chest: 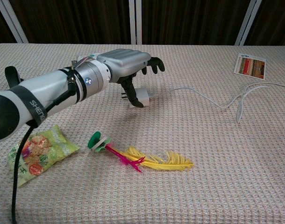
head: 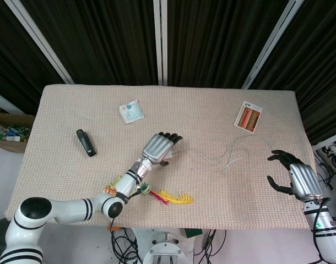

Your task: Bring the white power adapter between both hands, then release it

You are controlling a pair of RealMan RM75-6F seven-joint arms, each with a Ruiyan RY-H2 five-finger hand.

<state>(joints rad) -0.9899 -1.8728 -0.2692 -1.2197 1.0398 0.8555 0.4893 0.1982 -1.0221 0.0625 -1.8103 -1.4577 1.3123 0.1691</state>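
Note:
The white power adapter (chest: 143,96) rests on the cloth, touched by the thumb of my left hand (chest: 126,63) with the other fingers spread over it. Its prongs stick out to the left. From the head view only a white corner of the adapter (head: 171,155) shows under the left hand (head: 159,146). Its white cable (chest: 198,92) trails right across the table, looping near the cable's bend (head: 228,162). My right hand (head: 296,177) hovers at the table's right edge, fingers apart and holding nothing, well clear of the adapter.
A yellow and pink feather toy (chest: 154,161) with a green base and a snack bag (chest: 35,154) lie near the front. Farther off are a black device (head: 86,142), a white packet (head: 131,111) and a picture card (head: 248,116).

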